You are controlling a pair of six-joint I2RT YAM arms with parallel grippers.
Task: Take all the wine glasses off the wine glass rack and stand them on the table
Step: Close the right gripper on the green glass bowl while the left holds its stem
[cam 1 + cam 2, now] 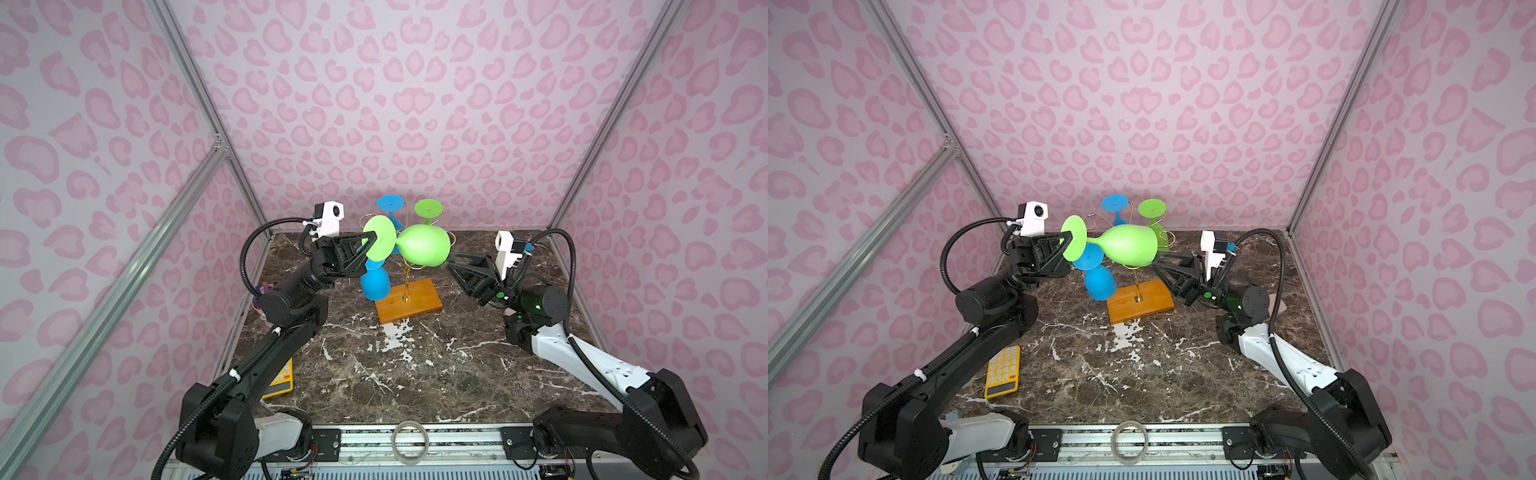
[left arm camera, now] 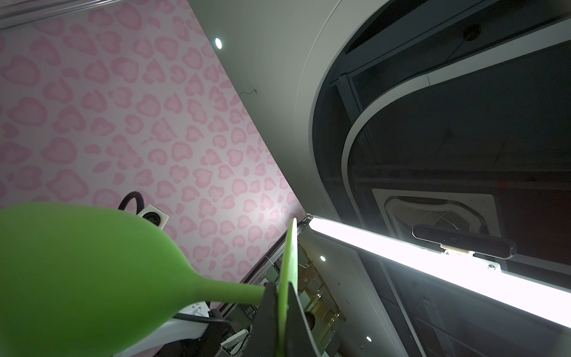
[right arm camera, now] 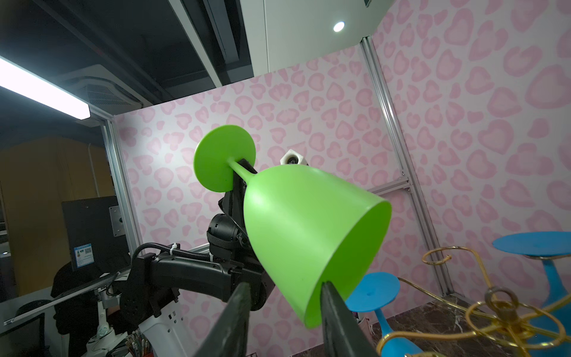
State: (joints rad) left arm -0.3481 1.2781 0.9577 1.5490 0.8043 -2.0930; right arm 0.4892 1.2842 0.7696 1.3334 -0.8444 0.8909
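Observation:
A green wine glass (image 1: 424,249) (image 1: 1129,247) lies on its side in the air above the wine glass rack (image 1: 409,305) (image 1: 1140,305), apart from the gold wire arms (image 3: 494,312). My left gripper (image 1: 372,241) (image 1: 1073,243) (image 2: 282,309) is shut on the edge of the glass's round foot (image 2: 290,253). My right gripper (image 1: 451,262) (image 1: 1156,262) (image 3: 282,293) is open at the bowl's rim (image 3: 312,309). One of its fingers (image 3: 333,309) sits inside the bowl mouth. The other finger (image 3: 238,315) stands outside, with a gap to the wall.
A blue glass (image 1: 376,282) hangs bowl-down from the rack below the green one. At the back hang another blue glass (image 1: 390,205) and a green one (image 1: 428,208). A yellow calculator (image 1: 1003,372) lies front left. A tape roll (image 1: 410,440) rests on the front rail.

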